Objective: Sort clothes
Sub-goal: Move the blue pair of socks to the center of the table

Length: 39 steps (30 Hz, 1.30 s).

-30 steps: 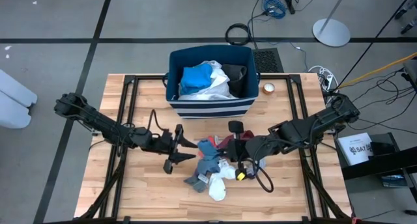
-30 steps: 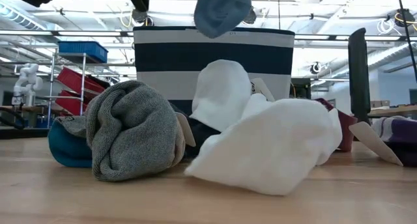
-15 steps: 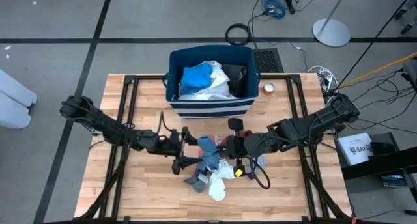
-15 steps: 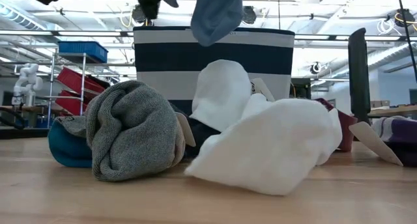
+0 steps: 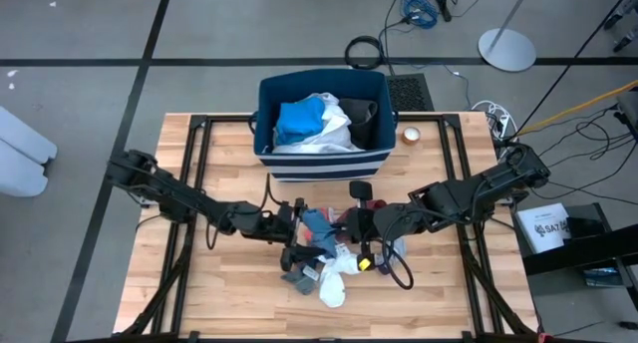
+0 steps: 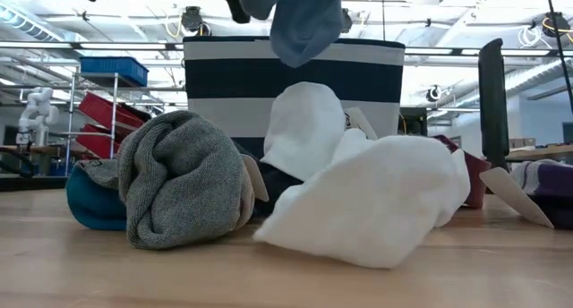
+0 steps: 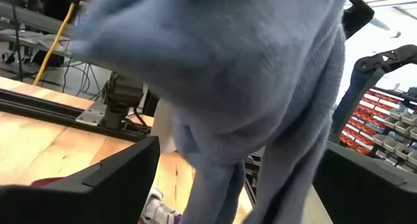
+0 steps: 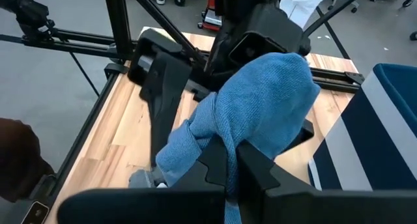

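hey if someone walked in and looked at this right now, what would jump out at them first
Probably the blue cloth held up over the middle of the table, pinched in the shut right gripper, with the open left gripper right beside it. Below it a pile of clothes sits on the wooden table, a grey bundle and a white piece in front. Behind stands a navy striped bin holding more clothes.

One camera hangs overhead, looking straight down on the whole table [image 5: 219, 293] and both arms. Another sits at tabletop level, close in front of the clothes [image 6: 358, 201], facing the striped bin [image 6: 233, 75] and the room beyond. Each wrist camera peers along its arm; both catch the same blue cloth [image 8: 260, 107].
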{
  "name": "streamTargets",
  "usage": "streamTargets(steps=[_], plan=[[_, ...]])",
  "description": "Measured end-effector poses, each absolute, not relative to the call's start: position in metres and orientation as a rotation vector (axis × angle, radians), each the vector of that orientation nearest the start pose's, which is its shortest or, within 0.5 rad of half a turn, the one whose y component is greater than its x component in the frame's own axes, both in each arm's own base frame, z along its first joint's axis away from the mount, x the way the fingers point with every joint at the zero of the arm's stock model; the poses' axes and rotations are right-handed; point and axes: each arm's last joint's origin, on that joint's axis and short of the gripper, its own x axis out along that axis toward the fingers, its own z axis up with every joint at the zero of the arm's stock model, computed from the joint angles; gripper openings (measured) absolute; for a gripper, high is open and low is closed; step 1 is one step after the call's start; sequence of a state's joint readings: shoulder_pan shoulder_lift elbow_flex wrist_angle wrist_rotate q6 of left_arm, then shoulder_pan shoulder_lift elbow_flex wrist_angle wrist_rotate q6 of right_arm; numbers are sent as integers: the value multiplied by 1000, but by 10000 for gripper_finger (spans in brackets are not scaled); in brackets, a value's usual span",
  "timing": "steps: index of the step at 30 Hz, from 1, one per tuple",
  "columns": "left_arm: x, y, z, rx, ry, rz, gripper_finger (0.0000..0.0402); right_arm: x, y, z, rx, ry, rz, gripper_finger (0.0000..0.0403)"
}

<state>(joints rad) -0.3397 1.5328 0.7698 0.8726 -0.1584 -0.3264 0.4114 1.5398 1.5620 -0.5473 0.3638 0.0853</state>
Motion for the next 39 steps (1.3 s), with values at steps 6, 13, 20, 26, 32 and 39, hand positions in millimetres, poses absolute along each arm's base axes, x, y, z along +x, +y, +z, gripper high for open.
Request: streamTargets(steps=[6, 13, 20, 26, 32, 39], plan=[[314, -106, 252, -328, -77, -194, 353, 317, 129, 380, -99, 509, 54, 2], [315, -106, 252, -326, -71, -176, 164, 320, 131, 376, -69, 523, 69, 10], [316, -102, 250, -329, -56, -147, 24, 319, 131, 376, -45, 525, 64, 80], [316, -102, 251, -331, -63, -148, 17, 312, 127, 380, -69, 541, 63, 183], [316, -102, 251, -332, -64, -149, 15, 285, 115, 395, -17, 581, 33, 250], [316, -102, 251, -358, -62, -150, 15, 248, 111, 397, 25, 685, -131, 264]])
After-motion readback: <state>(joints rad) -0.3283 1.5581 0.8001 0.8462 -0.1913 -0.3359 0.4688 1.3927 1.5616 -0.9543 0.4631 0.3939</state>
